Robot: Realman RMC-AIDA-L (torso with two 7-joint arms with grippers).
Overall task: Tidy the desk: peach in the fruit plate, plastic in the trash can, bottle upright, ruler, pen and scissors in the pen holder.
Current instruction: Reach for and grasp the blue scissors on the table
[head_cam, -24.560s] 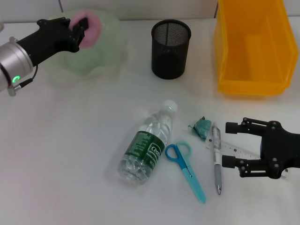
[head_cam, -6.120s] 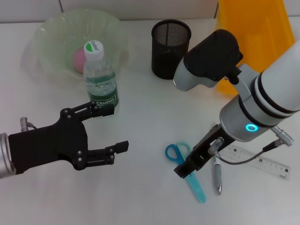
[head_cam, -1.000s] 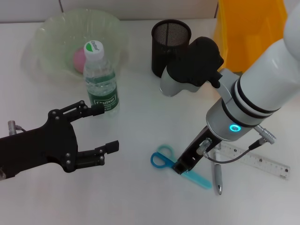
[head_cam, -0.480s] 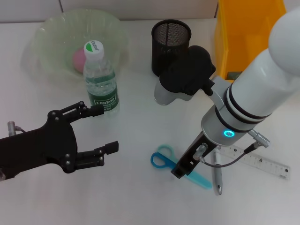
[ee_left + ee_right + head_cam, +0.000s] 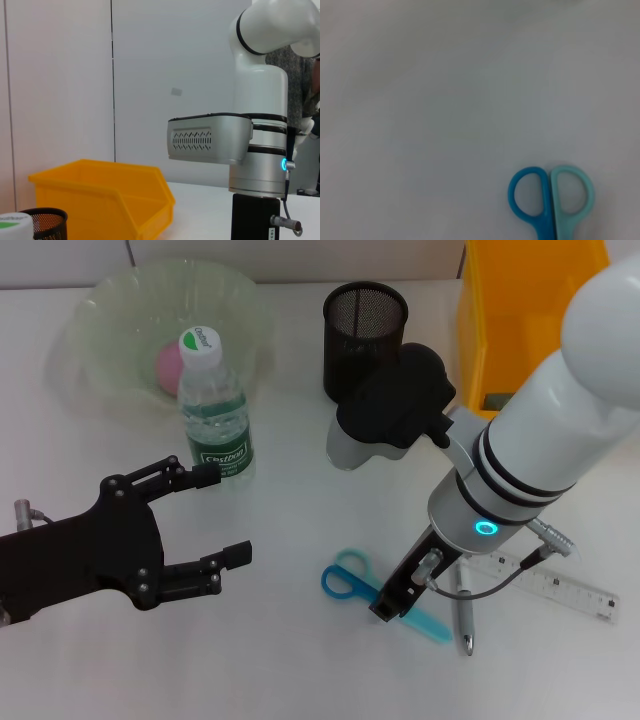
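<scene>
Our right gripper [image 5: 388,602] sits down on the scissors [image 5: 375,592] where handles meet blades; we cannot tell its finger state. Our left gripper [image 5: 205,517] hovers spread near the upright bottle [image 5: 211,405]. Peach [image 5: 167,364] lies in the fruit plate [image 5: 100,310]. Pen [image 5: 464,612] and ruler [image 5: 548,585] are partly hidden beside the scissors.

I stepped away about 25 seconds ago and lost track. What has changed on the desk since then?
The peach was let go into the plate. The bottle now stands upright beside it. The plastic is gone from the desk. The scissors have turned, and the right gripper has come down onto them. The left gripper pulled back, open. Holder, pen and ruler stayed.
</scene>
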